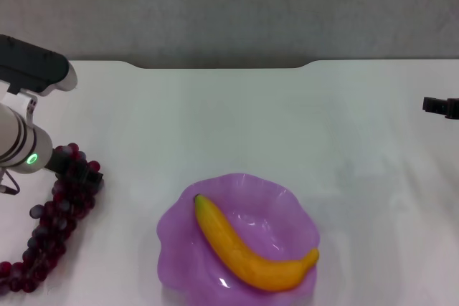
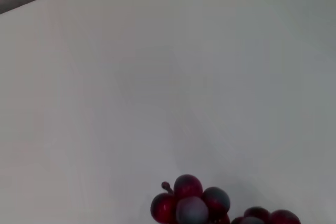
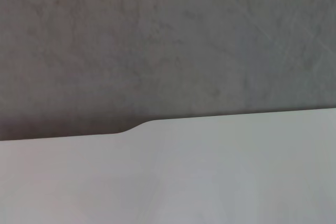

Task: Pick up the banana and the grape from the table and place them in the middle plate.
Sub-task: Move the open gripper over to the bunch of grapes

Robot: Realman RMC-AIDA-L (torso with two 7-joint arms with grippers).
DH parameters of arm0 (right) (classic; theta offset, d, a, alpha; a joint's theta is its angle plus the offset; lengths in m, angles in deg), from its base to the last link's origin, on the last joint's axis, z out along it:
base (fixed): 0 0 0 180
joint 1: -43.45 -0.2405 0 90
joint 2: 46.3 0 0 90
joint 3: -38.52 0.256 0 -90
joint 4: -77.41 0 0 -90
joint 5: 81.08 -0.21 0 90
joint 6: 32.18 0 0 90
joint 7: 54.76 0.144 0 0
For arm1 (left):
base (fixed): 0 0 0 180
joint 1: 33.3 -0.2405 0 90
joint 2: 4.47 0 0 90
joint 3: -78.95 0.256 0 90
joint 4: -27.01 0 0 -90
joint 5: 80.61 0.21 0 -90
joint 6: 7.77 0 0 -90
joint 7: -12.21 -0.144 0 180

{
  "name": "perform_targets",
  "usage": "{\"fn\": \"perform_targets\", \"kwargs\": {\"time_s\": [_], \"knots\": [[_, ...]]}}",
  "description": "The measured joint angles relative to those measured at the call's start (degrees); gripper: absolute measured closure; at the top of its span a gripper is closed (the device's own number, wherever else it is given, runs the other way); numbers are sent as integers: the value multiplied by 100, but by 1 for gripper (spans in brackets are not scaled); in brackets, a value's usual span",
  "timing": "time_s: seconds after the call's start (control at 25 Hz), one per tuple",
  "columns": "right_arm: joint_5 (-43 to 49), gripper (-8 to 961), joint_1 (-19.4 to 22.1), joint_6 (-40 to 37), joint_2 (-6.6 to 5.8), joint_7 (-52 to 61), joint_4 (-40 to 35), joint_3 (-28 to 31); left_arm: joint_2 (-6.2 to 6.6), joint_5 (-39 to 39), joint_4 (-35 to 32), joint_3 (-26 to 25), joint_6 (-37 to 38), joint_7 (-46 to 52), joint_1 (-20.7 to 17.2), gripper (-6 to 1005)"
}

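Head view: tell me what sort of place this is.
Probably a lab test bench, not a kitchen: a bare white table with a notched far edge, a plain grey floor beyond it, and only a purple plate and fruit set out.

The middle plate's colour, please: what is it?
Translucent purple; the middle plate shows best in the head view.
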Motion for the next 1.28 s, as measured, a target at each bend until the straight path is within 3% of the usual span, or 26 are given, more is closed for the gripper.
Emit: {"fn": "perform_targets", "kwargs": {"time_s": [0.52, 0.76, 0.96, 1.28], "knots": [[0, 254, 0, 32, 2, 0, 6, 4, 5, -1, -33, 0, 127, 116, -26, 139], [0, 254, -11, 71, 2, 0, 6, 16, 30, -1, -202, -14, 71, 99, 41, 350], [0, 255, -13, 77, 2, 0, 6, 21, 32, -1, -237, 16, 48, 81, 74, 584], [0, 255, -17, 85, 2, 0, 14, 10, 13, -1, -114, 78, 80, -47, 29, 657]]}}
